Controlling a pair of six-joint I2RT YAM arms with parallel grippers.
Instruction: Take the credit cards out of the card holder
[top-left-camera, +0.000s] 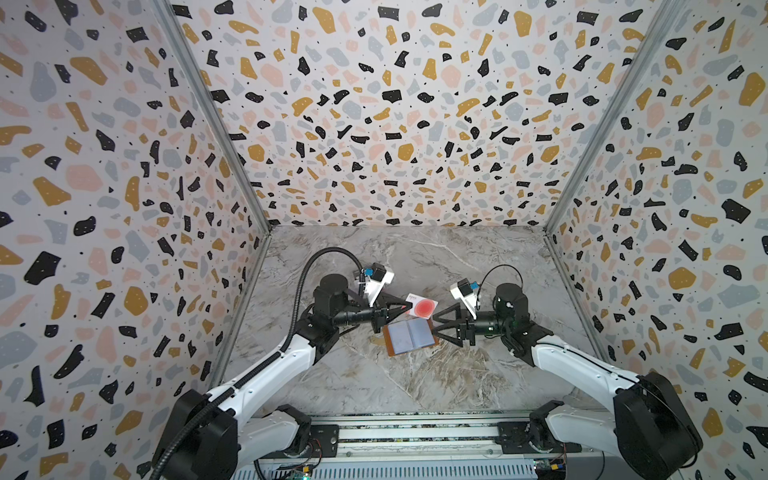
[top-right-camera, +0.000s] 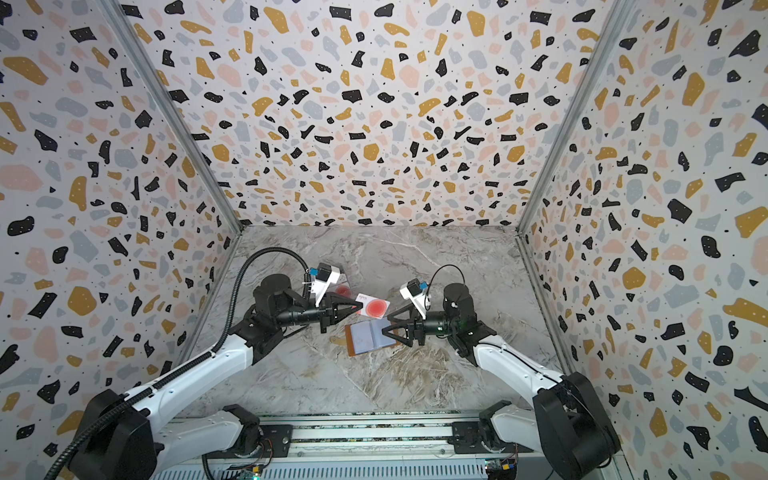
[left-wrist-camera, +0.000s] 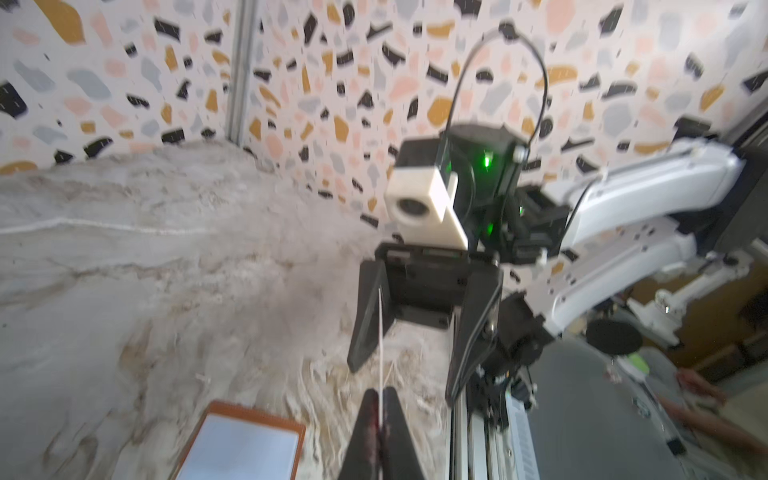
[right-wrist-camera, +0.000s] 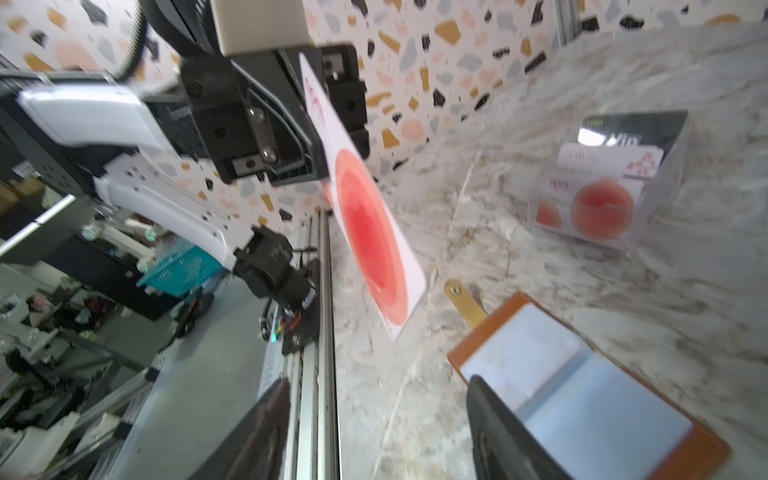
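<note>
The tan card holder (top-left-camera: 409, 337) (top-right-camera: 370, 337) lies open on the marble table, bluish sleeves up, and also shows in the wrist views (left-wrist-camera: 245, 444) (right-wrist-camera: 582, 395). Its strap tab (right-wrist-camera: 463, 303) sticks out to the left in both top views. My left gripper (top-left-camera: 409, 307) (top-right-camera: 360, 307) (left-wrist-camera: 380, 392) is shut on one short end of a white credit card with a red circle (top-left-camera: 424, 308) (top-right-camera: 376, 308) (right-wrist-camera: 365, 224), held in the air just behind the holder. That card is edge-on in the left wrist view (left-wrist-camera: 380, 340). My right gripper (top-left-camera: 433, 323) (top-right-camera: 385, 325) (right-wrist-camera: 378, 380) stands open at the holder's right edge, holding nothing.
A clear plastic case (right-wrist-camera: 611, 178) with more cards, some red-circled and one dark with "Vip", stands on the table behind the left wrist (top-right-camera: 343, 289). Patterned walls close three sides. An aluminium rail (top-left-camera: 415, 432) runs along the front edge.
</note>
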